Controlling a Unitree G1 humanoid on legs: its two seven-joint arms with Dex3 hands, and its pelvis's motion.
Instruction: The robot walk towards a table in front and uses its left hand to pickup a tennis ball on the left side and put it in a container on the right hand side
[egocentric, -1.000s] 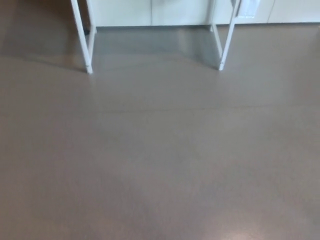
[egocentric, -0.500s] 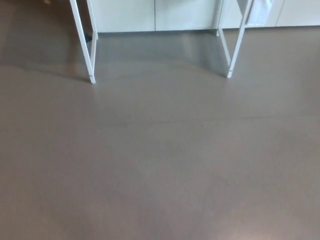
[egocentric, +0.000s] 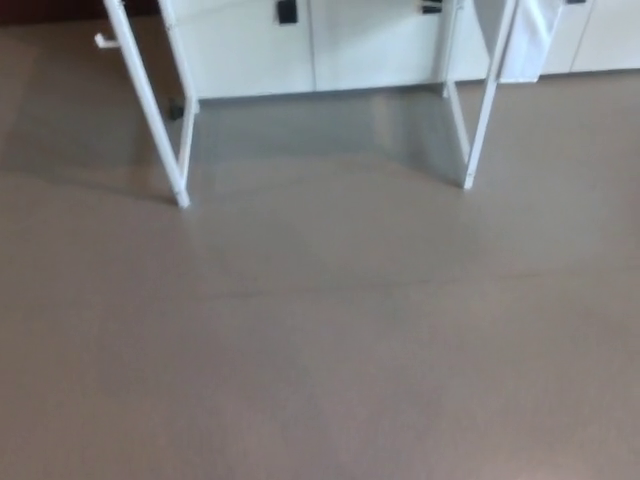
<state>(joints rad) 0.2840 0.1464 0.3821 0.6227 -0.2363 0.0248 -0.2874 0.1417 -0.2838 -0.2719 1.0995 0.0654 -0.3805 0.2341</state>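
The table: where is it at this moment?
In the head view the table shows only white legs, at the top, on the brown floor before white cabinets.

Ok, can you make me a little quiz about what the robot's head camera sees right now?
1. True or false: the table legs are standing on a green carpet.
2. Where are the white cabinets?
A) along the top of the picture, behind the legs
B) at the bottom of the picture
C) lying flat in the middle
3. Fill in the missing word: most of the picture is bare grey-brown ____.

Key
1. False. They stand on a smooth grey-brown surface.
2. A
3. floor
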